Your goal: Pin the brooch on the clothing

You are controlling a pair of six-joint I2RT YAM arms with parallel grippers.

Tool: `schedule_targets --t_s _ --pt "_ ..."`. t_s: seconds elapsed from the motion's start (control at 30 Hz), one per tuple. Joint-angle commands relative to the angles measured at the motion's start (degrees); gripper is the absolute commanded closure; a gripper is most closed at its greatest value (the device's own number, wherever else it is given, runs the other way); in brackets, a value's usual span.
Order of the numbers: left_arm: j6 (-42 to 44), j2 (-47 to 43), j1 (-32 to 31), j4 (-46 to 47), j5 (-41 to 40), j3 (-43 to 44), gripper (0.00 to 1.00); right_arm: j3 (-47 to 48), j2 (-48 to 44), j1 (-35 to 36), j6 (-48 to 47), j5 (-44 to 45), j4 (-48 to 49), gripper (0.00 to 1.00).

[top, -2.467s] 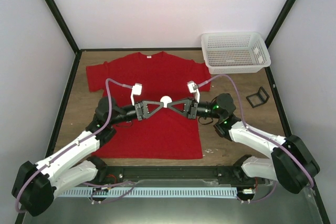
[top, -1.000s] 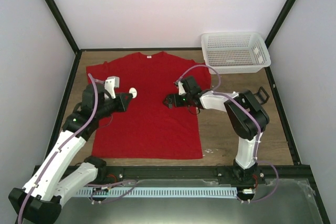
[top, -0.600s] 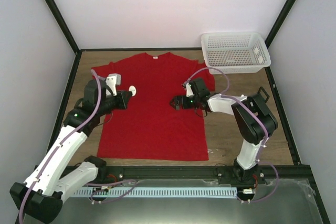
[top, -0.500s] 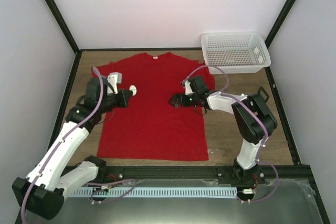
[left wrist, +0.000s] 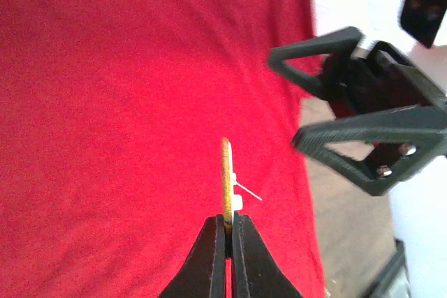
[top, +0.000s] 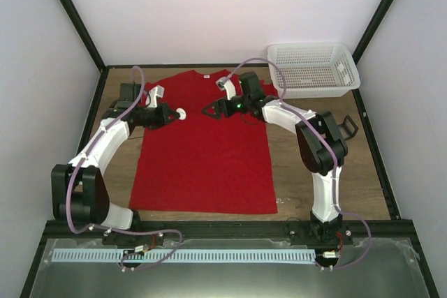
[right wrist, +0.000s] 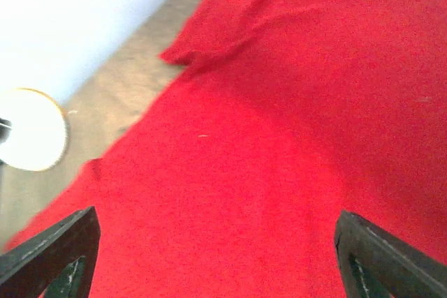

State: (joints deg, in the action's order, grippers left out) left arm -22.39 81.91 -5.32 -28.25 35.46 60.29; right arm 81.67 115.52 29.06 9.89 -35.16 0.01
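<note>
brooch [top: 181, 112] sat pinched at the tip of the left gripper [top: 172, 114] in the top view, held over the chest of the red shirt [top: 202, 158] on the left arm's side. the right gripper [top: 209, 110] faced it from across the chest, fingers spread wide and empty, near the brooch but apart from it. on the left wrist camera the left gripper [left wrist: 228, 221] was clamped on the lower rim of the brooch [left wrist: 226, 169], which stood edge-on, its thin pin [left wrist: 248, 191] sticking out sideways toward the right gripper [left wrist: 283, 99]. the shirt [left wrist: 105, 102] lay behind it; i could not tell whether brooch and cloth touched. on the right wrist camera the right gripper [right wrist: 216, 218] gaped over the shirt [right wrist: 293, 102], and the brooch [right wrist: 31, 129] showed as a pale disc at the far left. i reckoned the pin had to be turned to run along the fabric next.
</note>
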Motion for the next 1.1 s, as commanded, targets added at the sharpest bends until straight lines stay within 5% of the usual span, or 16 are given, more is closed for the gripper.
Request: schedule_targets --t_s 0.0,0.17,0.33,0.53,0.87,1.07 --pt "4.7 -1.4 -0.1 5.9 14.1 -0.4 1.0 3.0 -2.3 0.2 -8.2 -19.8 -2.8 0.19" --pt "7.8 -6.0 -2.2 8.2 20.0 -6.1 1.0 -6.2 -12.7 0.3 -10.2 -27.1 -1.2 0.24" --pt "18.7 -11.2 -13.0 2.5 10.4 -7.9 1.0 -14.6 -22.9 0.2 -13.4 -28.1 -2.8 0.36" --pt "25.1 -12.2 -19.2 1.0 12.9 -8.6 1.0 -24.3 -30.3 0.4 -23.6 -30.8 -0.3 0.56" --pt "28.6 -13.1 -21.6 -1.2 14.8 -9.3 1.0 -22.1 -26.2 0.9 -29.4 -37.3 -4.8 0.8" --pt "28.9 -12.9 -21.7 -1.8 15.0 -9.0 1.0 -20.3 -23.1 1.8 -30.1 -37.8 -6.8 0.82"
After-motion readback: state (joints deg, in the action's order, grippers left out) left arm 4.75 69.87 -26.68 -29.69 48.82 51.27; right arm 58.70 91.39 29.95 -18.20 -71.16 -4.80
